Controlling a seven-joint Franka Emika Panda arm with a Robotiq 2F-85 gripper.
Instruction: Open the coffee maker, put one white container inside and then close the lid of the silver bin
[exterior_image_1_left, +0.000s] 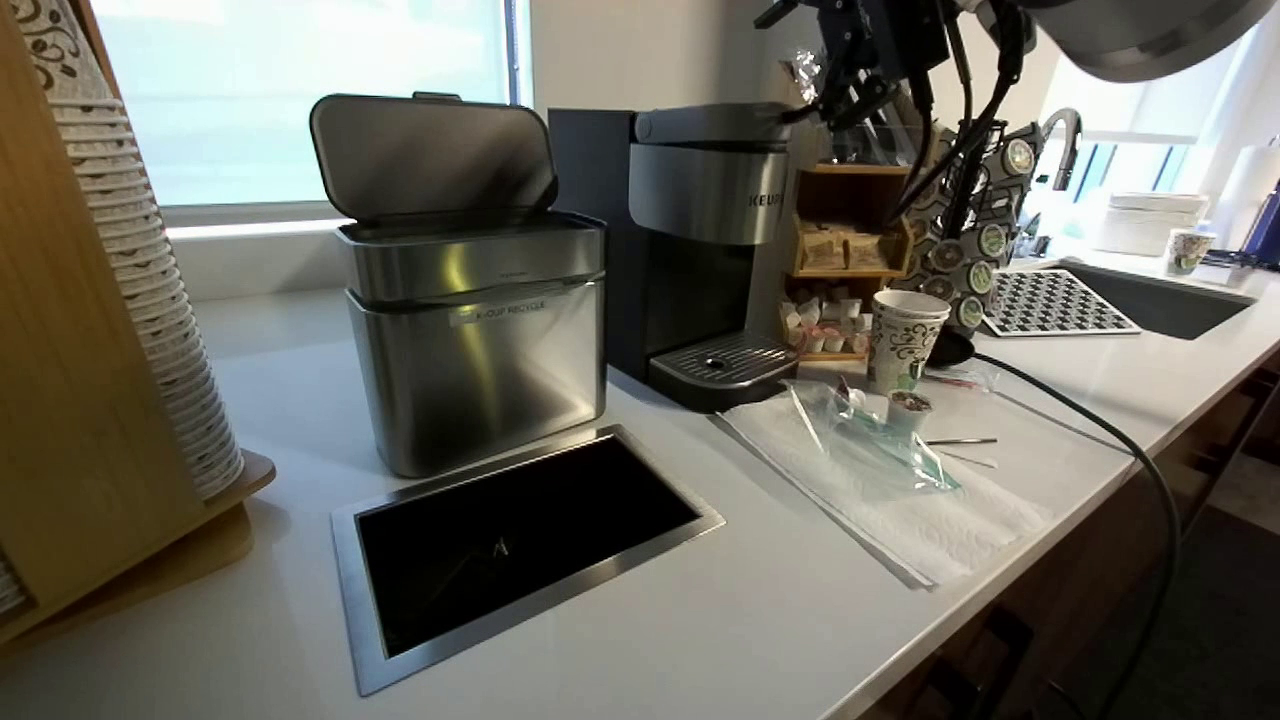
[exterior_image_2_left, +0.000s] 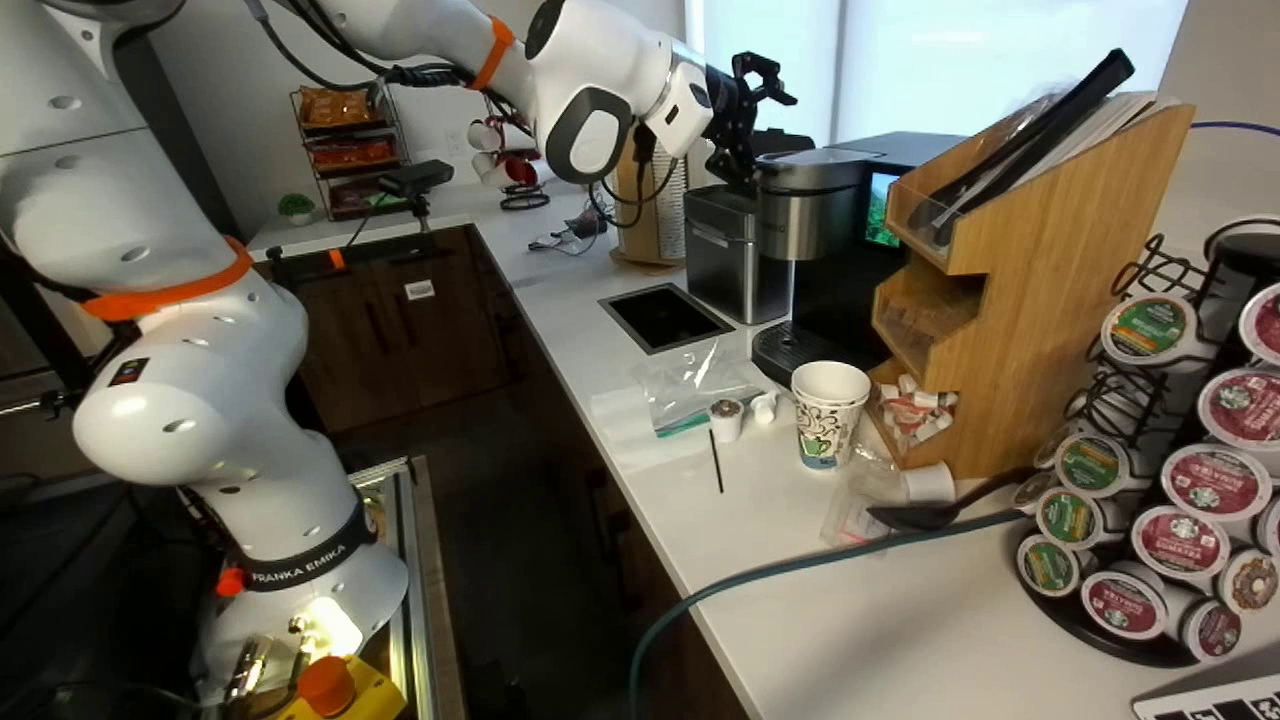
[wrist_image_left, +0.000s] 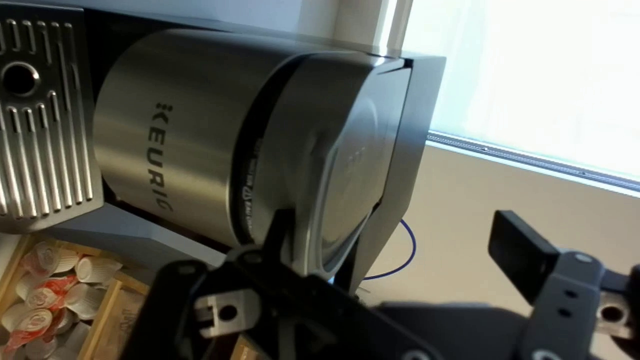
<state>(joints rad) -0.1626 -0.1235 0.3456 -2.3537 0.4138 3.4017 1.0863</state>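
The dark coffee maker (exterior_image_1_left: 705, 195) with its steel front has its rounded top down. My gripper (wrist_image_left: 403, 244) is open at the front of that top, nothing between its fingers. In the wrist view one finger (wrist_image_left: 281, 230) is at the top's front edge; I cannot tell if it touches. The other finger (wrist_image_left: 520, 255) stands well apart, above the machine. The silver bin (exterior_image_1_left: 485, 375) is beside the coffee maker, its grey lid (exterior_image_1_left: 435, 160) raised upright at the back. A white container (exterior_image_2_left: 727, 420) with a brown top stands on the paper towel; it also shows as the white container (exterior_image_1_left: 907, 412) beside the bag.
A steel-framed recess (exterior_image_1_left: 364, 600) lies before the bin. Near the machine's base are a clear plastic bag (exterior_image_2_left: 690, 385) and paper cups (exterior_image_2_left: 830, 420). A bamboo organizer (exterior_image_2_left: 1090, 240) and a pod rack (exterior_image_2_left: 1165, 470) stand on its far side; a cable (exterior_image_2_left: 760, 573) crosses the counter.
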